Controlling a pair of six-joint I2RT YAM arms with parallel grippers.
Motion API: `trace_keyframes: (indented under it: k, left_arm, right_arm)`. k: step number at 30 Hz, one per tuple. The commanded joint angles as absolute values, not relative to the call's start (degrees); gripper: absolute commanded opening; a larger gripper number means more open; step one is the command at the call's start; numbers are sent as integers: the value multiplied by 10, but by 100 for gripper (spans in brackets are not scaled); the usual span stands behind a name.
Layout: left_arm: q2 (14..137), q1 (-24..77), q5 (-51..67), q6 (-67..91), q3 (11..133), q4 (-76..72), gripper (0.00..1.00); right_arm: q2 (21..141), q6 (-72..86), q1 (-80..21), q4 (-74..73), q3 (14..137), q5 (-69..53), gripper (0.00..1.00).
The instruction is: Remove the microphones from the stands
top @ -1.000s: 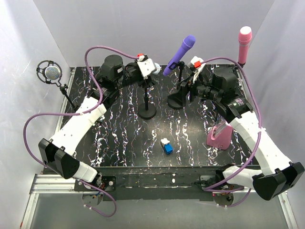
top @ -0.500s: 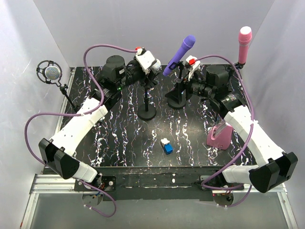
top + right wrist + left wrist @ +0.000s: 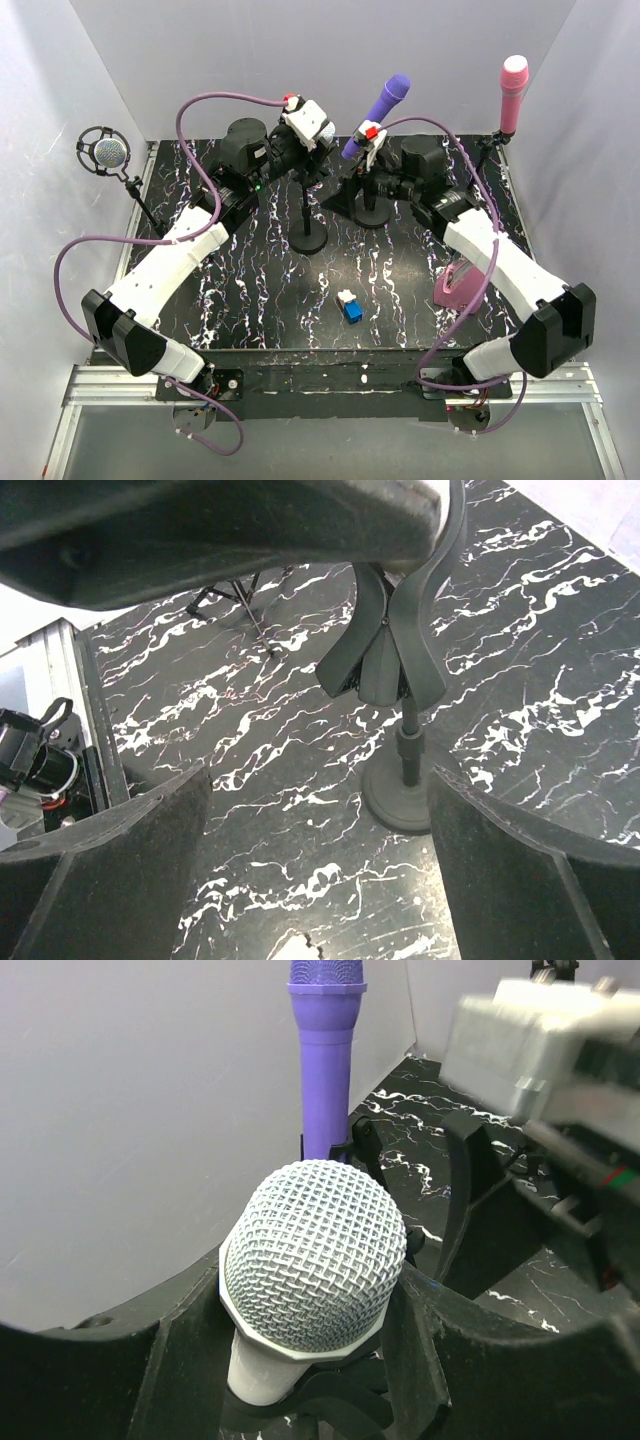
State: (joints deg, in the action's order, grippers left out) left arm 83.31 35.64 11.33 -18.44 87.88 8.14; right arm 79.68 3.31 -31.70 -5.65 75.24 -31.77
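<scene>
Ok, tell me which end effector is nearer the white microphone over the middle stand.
Left. The left end effector grips the white microphone on both sides; the right end effector is open and apart from it, off to one side.

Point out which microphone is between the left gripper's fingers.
The white microphone with the silver mesh head, clasped in the left gripper; the purple microphone, pink microphone and shock-mounted microphone sit outside it.
</scene>
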Motion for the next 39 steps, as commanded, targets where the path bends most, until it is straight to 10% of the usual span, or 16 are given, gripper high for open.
trace_keyframes:
  k: [1,39]
  left_arm:
    - [817,364,94,-124,892,120,0]
    - [826,349,62,-100,912,156,0]
  right_arm:
    - [819,47,-328,18,785,-330,94]
    - [943,56,-341,209,796,-344,90]
